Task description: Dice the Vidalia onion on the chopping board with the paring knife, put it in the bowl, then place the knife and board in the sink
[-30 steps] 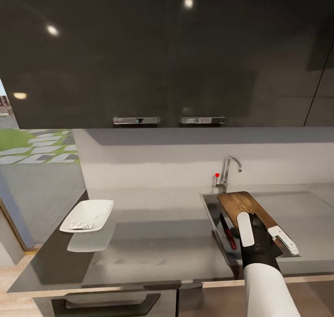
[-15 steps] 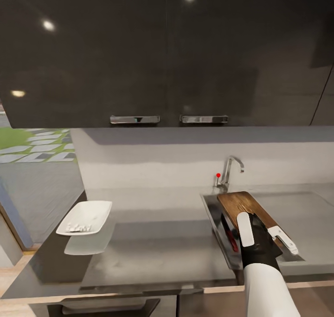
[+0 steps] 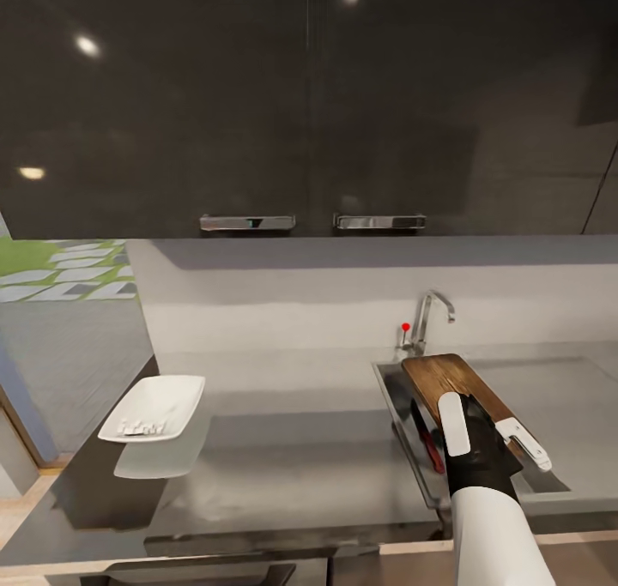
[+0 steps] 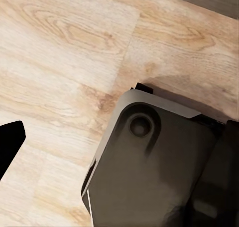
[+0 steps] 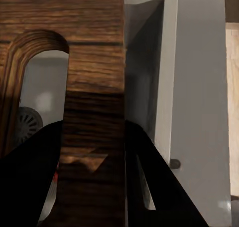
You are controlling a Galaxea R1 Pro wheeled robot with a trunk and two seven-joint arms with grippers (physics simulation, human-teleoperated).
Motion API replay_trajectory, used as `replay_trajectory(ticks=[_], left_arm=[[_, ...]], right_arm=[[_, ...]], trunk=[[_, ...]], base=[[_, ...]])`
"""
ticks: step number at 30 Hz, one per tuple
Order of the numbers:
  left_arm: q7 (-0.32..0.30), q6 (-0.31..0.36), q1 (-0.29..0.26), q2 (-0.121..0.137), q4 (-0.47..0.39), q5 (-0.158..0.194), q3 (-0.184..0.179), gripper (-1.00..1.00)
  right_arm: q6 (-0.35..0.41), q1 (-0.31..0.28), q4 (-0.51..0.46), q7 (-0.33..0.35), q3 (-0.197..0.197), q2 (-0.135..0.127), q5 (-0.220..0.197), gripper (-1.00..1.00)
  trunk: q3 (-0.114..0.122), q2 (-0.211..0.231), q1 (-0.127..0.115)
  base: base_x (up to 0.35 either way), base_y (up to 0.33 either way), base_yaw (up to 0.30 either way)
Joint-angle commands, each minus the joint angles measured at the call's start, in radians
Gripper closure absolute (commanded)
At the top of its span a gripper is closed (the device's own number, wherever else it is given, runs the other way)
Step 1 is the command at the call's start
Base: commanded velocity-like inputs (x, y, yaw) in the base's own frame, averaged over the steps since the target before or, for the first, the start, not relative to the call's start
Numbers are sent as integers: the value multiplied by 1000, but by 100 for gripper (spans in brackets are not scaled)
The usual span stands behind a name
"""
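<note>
My right gripper (image 3: 487,430) is shut on the chopping board (image 3: 448,378), a dark brown wooden board held slanted over the sink (image 3: 388,387). In the right wrist view the board (image 5: 94,52) runs between my dark fingers (image 5: 149,187), its handle slot beside them. The paring knife (image 3: 427,438), red-handled, lies inside the sink to the left of the board. The white bowl (image 3: 154,406) stands at the left end of the countertop (image 3: 292,457), with small white diced onion pieces (image 3: 142,429) in it. The left wrist view holds one black fingertip (image 4: 9,143) over wooden floor.
A steel faucet (image 3: 427,314) with a red knob rises behind the sink. Glossy dark upper cabinets (image 3: 300,97) hang above the counter. The counter ends just left of the bowl. The robot's grey base (image 4: 154,162) sits on the wooden floor.
The whole head picture has shifted a little, so the camera moved. My right gripper and the board stay in the same place over the sink.
</note>
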Motion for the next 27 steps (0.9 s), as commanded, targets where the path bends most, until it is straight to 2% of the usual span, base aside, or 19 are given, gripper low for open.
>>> replay_trajectory(ticks=[1, 17, 27], left_arm=[[0, -7, -1, 0, 4, 0, 3, -100], [0, -6, -1, 1, 4, 1, 3, -100], [0, -6, -1, 3, 4, 1, 3, -100]], right_arm=[[10, -1, -1, -3, -2, 1, 0, 100], [10, -1, 0, -2, -1, 1, 0, 100], [10, -1, 20, 0, -1, 1, 0, 100]], trunk=[[0, -1, 1], [-1, -1, 1], [-14, -1, 1]], base=[[123, 0, 0], [45, 0, 0], [0, 0, 35]])
